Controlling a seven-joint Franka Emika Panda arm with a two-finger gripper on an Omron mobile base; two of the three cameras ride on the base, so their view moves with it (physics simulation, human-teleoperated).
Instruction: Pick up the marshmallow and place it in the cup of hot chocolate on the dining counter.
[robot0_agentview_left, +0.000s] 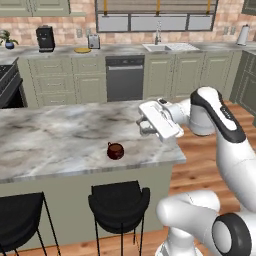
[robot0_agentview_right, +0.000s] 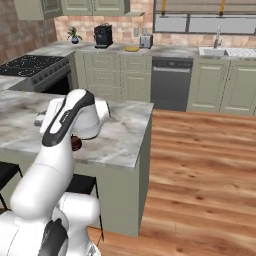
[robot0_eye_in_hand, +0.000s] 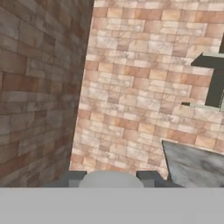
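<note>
Cup of hot chocolate (robot0_agentview_left: 115, 150) sits upright on dining counter (robot0_agentview_left: 60, 135), nr front edge. Gripper (robot0_agentview_left: 143, 126) hangs to its right, above counter, apart from cup. Jaws closed on marshmallow (robot0_eye_in_hand: 111, 179), white, betw. fingertips (robot0_eye_in_hand: 151, 177).

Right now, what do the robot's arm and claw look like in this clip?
The arm is glossy white with rounded, tube-like links and dark grey bands at the joints. A boxy white hand carries the claw, whose two short fingers are dark grey. No cables show.
</note>
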